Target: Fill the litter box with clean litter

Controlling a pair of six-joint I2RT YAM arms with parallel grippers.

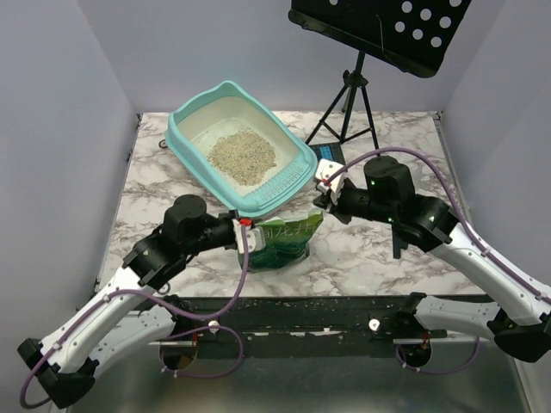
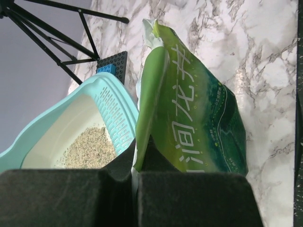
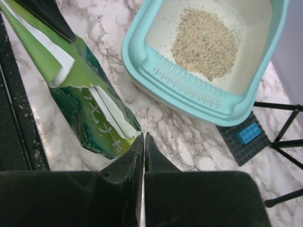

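The light-teal litter box (image 1: pixel 297 155) stands at the back left of the marble table, with a pile of beige-grey clean litter (image 1: pixel 243 157) inside. It also shows in the left wrist view (image 2: pixel 111 101) and the right wrist view (image 3: pixel 189 90), litter (image 3: pixel 206 42) included. A green foil bag (image 1: pixel 288 241) stands just in front of the box's slotted edge. My left gripper (image 1: pixel 245 231) is shut on the bag's left edge (image 2: pixel 194 118). My right gripper (image 1: pixel 321 204) is shut at the bag's top right corner (image 3: pixel 90 113), which reaches its tips.
A black music stand (image 1: pixel 379 26) on a tripod (image 1: pixel 349 103) stands at the back right. A dark baseplate with a blue brick (image 3: pixel 248 135) lies by the tripod, right of the box. A black rail (image 1: pixel 301 305) runs along the table's front edge.
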